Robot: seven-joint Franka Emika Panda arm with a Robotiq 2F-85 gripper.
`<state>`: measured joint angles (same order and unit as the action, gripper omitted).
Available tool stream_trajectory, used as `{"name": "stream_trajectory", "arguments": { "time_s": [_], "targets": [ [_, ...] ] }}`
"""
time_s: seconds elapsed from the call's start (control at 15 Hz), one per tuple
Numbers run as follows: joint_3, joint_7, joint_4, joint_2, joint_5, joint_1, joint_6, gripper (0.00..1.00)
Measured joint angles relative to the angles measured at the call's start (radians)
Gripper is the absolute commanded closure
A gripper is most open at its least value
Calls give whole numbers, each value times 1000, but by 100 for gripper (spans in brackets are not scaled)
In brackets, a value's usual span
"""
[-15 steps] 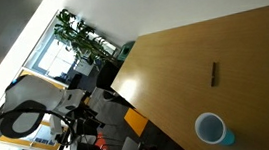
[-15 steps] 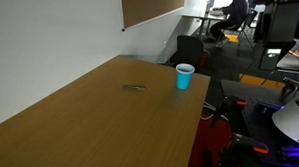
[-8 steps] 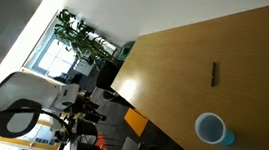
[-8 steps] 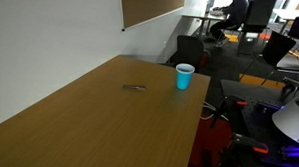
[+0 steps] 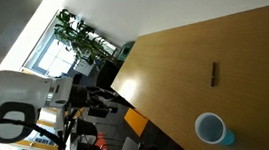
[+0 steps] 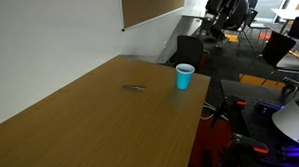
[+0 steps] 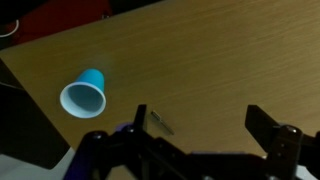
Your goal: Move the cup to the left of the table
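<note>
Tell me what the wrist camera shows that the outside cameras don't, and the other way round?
Only the wrist view: the open end effector up close, its two fingers spread above the table. Only the exterior views: the room around, such as a potted plant, the robot's white arm off the table's edge, and a wall board. Both: the blue cup standing near a table edge and the thin dark stick near it.

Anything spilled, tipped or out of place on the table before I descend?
Nothing stands out. The cup stands upright near the edge of the table, no spill; a thin dark stick lies flat apart from it. The gripper hovers open.
</note>
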<state>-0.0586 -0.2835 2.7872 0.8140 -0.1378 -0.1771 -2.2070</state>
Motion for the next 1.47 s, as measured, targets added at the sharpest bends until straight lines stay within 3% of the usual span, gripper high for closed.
{"name": "stream_trajectory", "arguments": {
  "time_s": [0.47, 0.87, 1.27, 1.47],
  "targets": [
    [4, -22, 6, -192, 102, -116, -304, 0],
    [10, -96, 6, -392, 168, -201, -467, 0],
    [78, -96, 5, -555, 177, -226, -573, 0],
    [117, -93, 2, -645, 177, -221, -703, 0]
  ]
}}
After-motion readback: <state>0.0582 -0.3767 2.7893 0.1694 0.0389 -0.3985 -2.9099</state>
